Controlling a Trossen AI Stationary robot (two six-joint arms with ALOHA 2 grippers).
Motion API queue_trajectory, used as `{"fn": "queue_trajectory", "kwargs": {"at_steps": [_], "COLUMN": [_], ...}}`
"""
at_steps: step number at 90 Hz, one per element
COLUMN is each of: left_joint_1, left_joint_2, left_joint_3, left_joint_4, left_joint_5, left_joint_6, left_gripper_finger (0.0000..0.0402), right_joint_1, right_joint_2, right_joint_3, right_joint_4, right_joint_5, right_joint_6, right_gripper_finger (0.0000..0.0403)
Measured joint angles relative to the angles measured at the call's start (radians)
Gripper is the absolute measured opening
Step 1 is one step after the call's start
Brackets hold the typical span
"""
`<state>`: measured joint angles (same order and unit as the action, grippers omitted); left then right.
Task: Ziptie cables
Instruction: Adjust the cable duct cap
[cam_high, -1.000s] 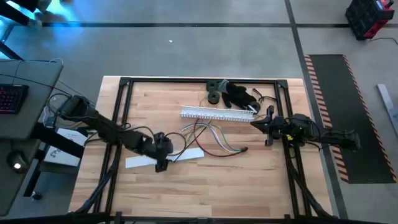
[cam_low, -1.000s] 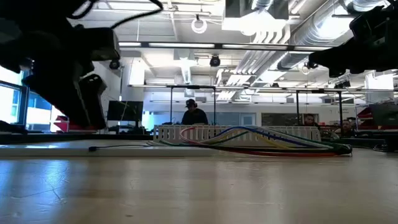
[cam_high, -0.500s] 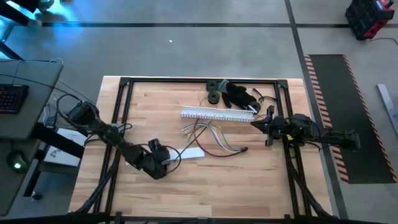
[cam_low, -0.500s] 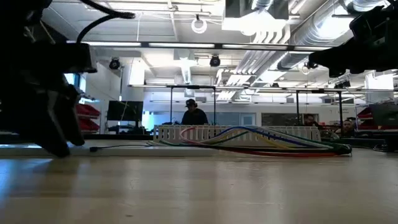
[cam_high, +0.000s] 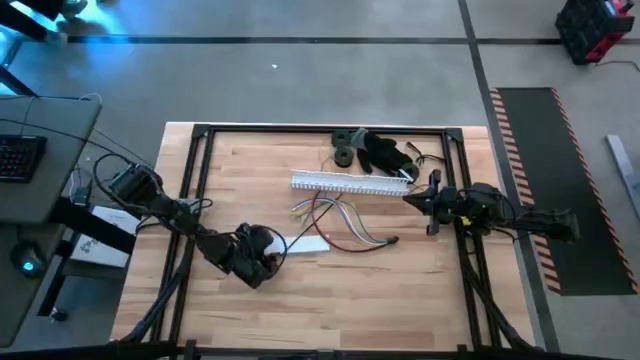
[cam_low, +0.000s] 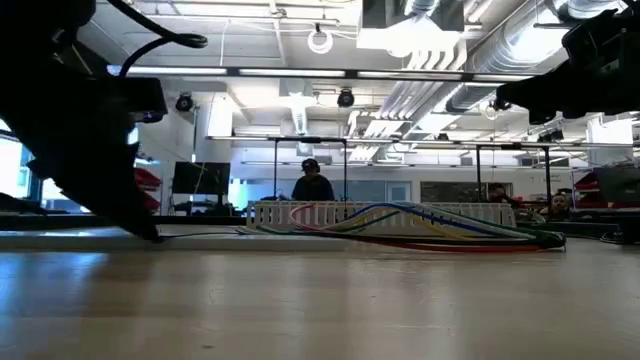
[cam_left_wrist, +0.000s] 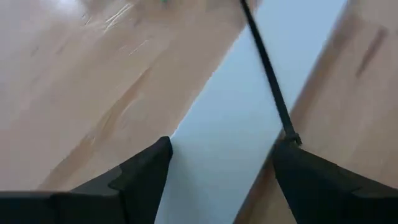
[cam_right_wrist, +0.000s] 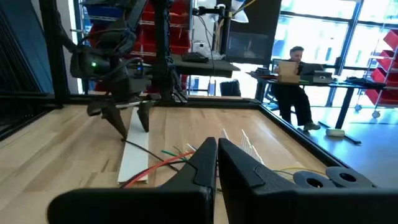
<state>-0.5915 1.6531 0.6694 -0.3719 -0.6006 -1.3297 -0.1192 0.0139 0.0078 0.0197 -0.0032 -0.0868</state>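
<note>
The cables (cam_high: 340, 220), a loose bundle of red, blue, grey and yellowish wires, lie on the wooden table just nearer than the white slotted duct (cam_high: 350, 183). They also show in the low view (cam_low: 420, 222). My left gripper (cam_high: 262, 262) is low over a flat white strip (cam_high: 308, 245) and stands open. In its wrist view my left gripper (cam_left_wrist: 224, 144) has one finger on each side of the strip (cam_left_wrist: 249, 124). A thin black zip tie (cam_left_wrist: 267, 68) lies on the strip. My right gripper (cam_high: 425, 200) hovers shut and empty at the table's right edge. My left gripper comes down at a slant onto the white strip. One fingertip (cam_left_wrist: 283, 149) stands right at the zip tie's head (cam_left_wrist: 292, 138). Whether it touches the head or the strip, I cannot tell.
Black round parts and a dark cord (cam_high: 370, 150) lie at the far edge behind the duct. A black metal frame (cam_high: 200, 180) runs round the table. People sit at desks in the room beyond (cam_right_wrist: 295, 81).
My left gripper has moved toward the table's near edge and come down from well above the table until its fingertips are at table level, turning as it went. It now stands over the left part of the white strip.
</note>
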Motion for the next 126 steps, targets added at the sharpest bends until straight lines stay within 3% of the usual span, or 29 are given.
{"fn": "queue_trajectory", "kwargs": {"at_steps": [10,16,36,45,56,70,83,96,109,126], "left_joint_1": [-0.005,-0.004,0.017,0.016,0.017,0.027,0.053,0.074,0.074,0.068], "left_joint_2": [0.006,0.009,0.011,0.010,0.010,0.013,0.012,0.006,0.008,0.007], "left_joint_3": [0.029,0.061,0.226,0.250,0.241,0.226,0.167,0.095,0.074,0.060], "left_joint_4": [-0.003,-0.017,-0.189,-0.190,-0.172,-0.188,-0.143,-0.047,-0.047,-0.053], "left_joint_5": [-0.043,-0.050,0.041,0.072,0.160,0.174,0.188,0.229,0.216,0.208], "left_joint_6": [-0.192,-0.204,0.142,0.329,0.465,0.523,0.495,0.443,0.372,0.286], "left_gripper_finger": [0.0224,0.0214,0.0185,0.0185,0.0211,0.0268,0.0312,0.0322,0.0294,0.0208], "right_joint_1": [0.000,0.000,0.000,0.000,0.000,0.000,0.000,0.000,0.000,0.000], "right_joint_2": [0.000,0.000,0.000,0.000,0.000,0.000,0.000,0.000,0.000,0.000], "right_joint_3": [0.000,0.000,0.000,0.000,0.000,0.000,0.000,0.000,0.000,0.000], "right_joint_4": [0.000,0.000,0.000,0.000,0.000,0.000,0.000,0.000,0.000,0.000], "right_joint_5": [0.000,0.000,0.000,0.000,0.000,0.000,0.000,0.000,0.000,0.000], "right_joint_6": [0.000,0.000,0.000,0.000,0.000,0.000,0.000,0.000,0.000,0.000], "right_gripper_finger": [0.0000,0.0000,0.0000,0.0000,0.0000,0.0000,0.0000,0.0000,0.0000,0.0000]}}
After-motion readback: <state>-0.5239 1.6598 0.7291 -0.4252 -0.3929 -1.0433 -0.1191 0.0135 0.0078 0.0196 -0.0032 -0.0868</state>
